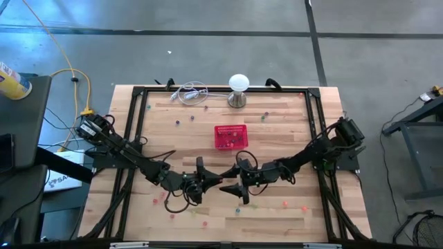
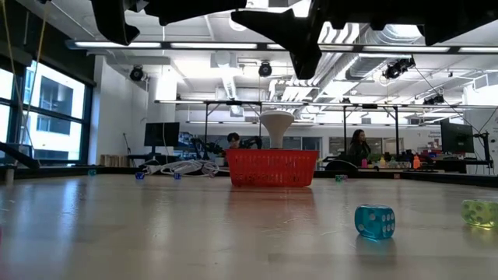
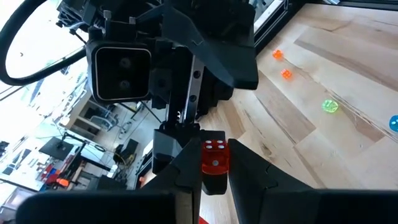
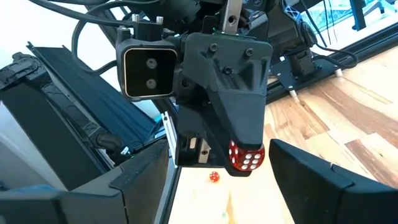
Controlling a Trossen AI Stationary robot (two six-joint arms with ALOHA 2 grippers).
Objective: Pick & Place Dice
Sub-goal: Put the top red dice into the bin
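My left gripper [image 1: 213, 182] is shut on a red die [image 3: 214, 163] above the middle of the near half of the table. My right gripper [image 1: 232, 187] faces it tip to tip and is open. In the right wrist view its fingers [image 4: 311, 177] stand wide on either side of the die [image 4: 245, 157] without touching it. The red mesh basket [image 1: 230, 137] stands on the table beyond both grippers. Several small dice lie scattered on the wood, among them a blue one [image 2: 375, 221] and a yellow-green one [image 2: 480, 212]. My left gripper pinches the red die [image 3: 214, 163] between its two fingers [image 3: 249, 177], at their free ends [image 4: 245, 157]. The fingers lie about level and point toward the table's right. The die is lifted clear of the table.
A white ball-shaped lamp [image 1: 238, 90] and a coiled white cable [image 1: 188, 93] sit at the far edge behind the basket. A black frame [image 1: 138, 111] runs round the tabletop. Loose dice lie near the front edge [image 1: 285, 204] and on the far half [image 1: 192, 118]. People sit in the room beyond [image 2: 359, 148].
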